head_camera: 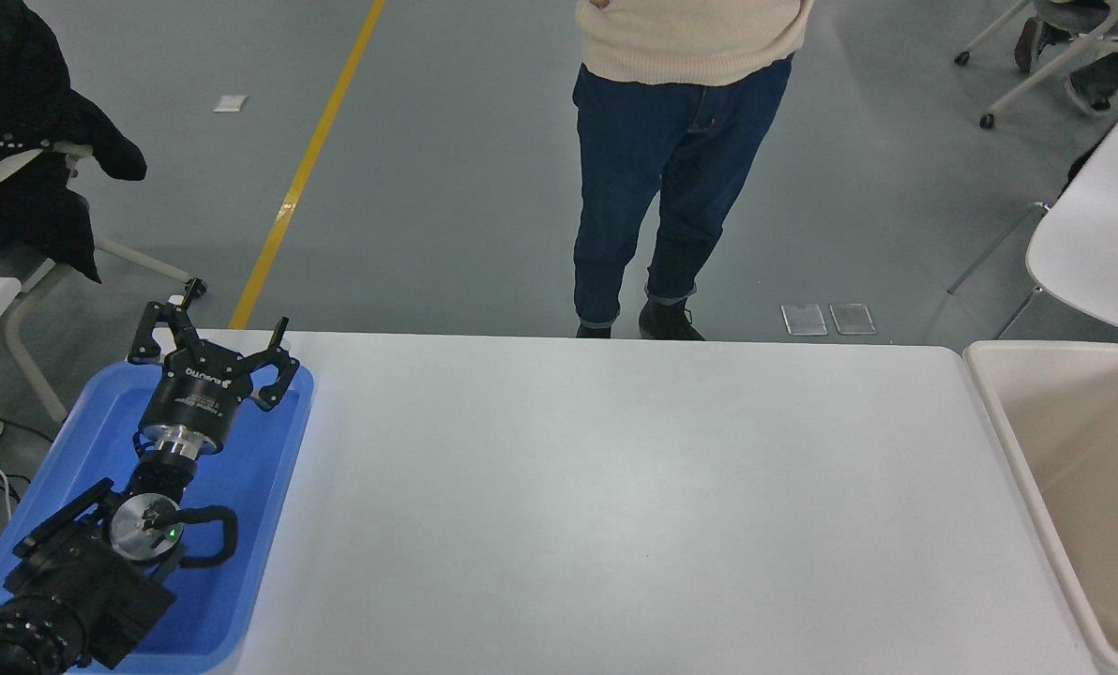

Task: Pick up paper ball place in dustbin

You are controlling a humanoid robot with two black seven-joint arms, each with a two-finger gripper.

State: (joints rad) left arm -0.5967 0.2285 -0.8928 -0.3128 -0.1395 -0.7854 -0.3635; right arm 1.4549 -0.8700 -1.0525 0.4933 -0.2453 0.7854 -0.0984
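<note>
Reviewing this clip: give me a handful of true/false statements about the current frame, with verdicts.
1. The left gripper hangs over the blue tray with its fingers spread. True.
2. The right gripper is over the dustbin. False: it is out of view.
3. A paper ball lies on the white table. False: no paper ball shows anywhere.
4. The dustbin sits at the table's right end. True.
5. A person in jeans stands at the far side. True.
</note>
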